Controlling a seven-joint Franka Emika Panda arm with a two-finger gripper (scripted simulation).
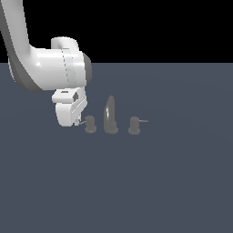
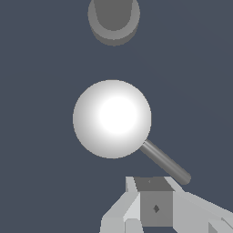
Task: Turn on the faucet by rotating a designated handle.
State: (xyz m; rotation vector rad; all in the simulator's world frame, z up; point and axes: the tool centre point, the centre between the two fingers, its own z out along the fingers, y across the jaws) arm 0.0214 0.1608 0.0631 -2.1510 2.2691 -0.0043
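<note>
The faucet is a small grey set on the floor: a tall curved spout (image 1: 110, 116) between two short knobs. The handle (image 1: 90, 124) is the knob on the exterior view's left, and its thin lever rod (image 1: 82, 122) points left. My gripper (image 1: 77, 121) hangs low just left of it, with its tip at the end of the rod. In the wrist view the handle's round top (image 2: 112, 119) glares white and the lever rod (image 2: 166, 163) runs toward my gripper (image 2: 154, 200). The fingers sit together with no gap, holding nothing, beside the rod's end. The spout's base (image 2: 113, 20) lies beyond.
The twin knob (image 1: 134, 125), with its rod pointing to the exterior view's right, stands on the other side of the spout. The arm's white body (image 1: 50, 68) fills the upper left of the exterior view. The floor is flat and dark grey-blue.
</note>
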